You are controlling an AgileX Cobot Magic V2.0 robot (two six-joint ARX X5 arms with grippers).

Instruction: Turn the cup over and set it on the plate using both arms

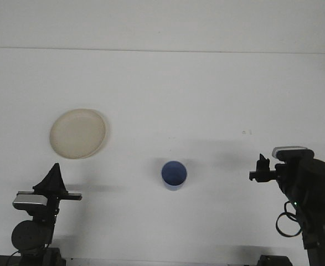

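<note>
A white worktop [168, 88] under the front camera, running back to a pale wall; no brand, label or writing readable anywhere on it, only a faint small mark on the surface to the right of centre, too small to make out.

Blue cup [174, 175] near the middle, towards the near edge, standing upright with its open mouth facing up; nothing touching it; well apart from both arms.

Cream plate [78, 133] on the left side, further back than the cup and well apart from it; flat on the surface, nothing lying in it.

Left tool [52, 178] low in the near left corner, in front of the plate and clear of it; dark pointed fingers rising over a grey block with a short bar out to the right; pressed together into a single peak, nothing between them; round black joint underneath.

Right tool [260, 170] low at the near right, level with the cup and pointing left towards it, with a clear stretch of bare surface between; small dark fingers seen nearly end-on, so cannot tell whether parted or together; nothing seen in its grip; grey-topped camera block and rounded black arm housing behind it, with a looped cable hanging below; a tiny green light on the housing.
</note>
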